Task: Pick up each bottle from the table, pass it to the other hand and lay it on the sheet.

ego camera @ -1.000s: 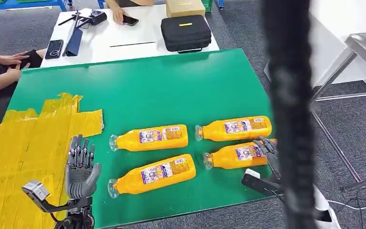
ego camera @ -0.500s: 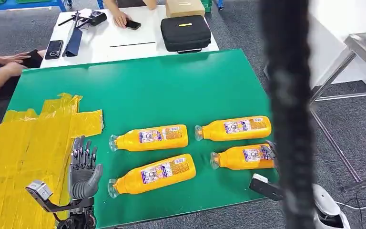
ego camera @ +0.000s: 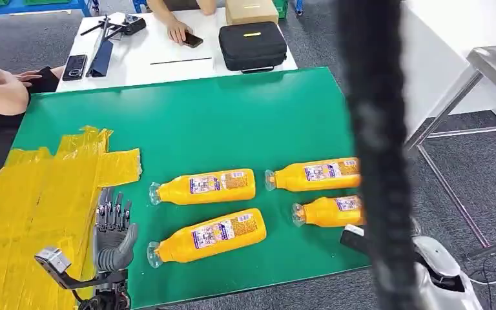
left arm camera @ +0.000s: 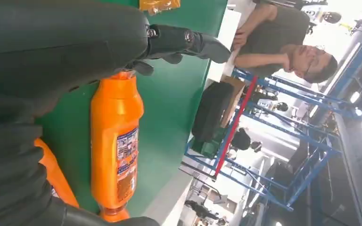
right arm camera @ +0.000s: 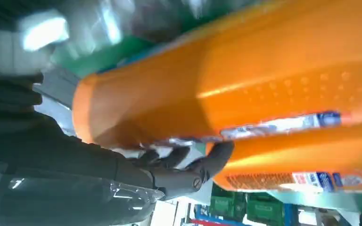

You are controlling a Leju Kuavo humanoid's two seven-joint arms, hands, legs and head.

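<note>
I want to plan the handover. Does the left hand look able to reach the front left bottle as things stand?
Probably yes. The left hand is open beside the front left bottle, near its cap end, with only bare green table between them.

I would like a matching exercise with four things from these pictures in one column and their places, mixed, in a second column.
Things:
1. yellow sheet
2. black case
3. left hand
4. phone

Places:
A. on the white table, beside a cardboard box
B. under a person's hand
C. at the sheet's right edge, fingers spread
D. on the left part of the green table

Pairs: 1-D, 2-A, 3-C, 4-B
</note>
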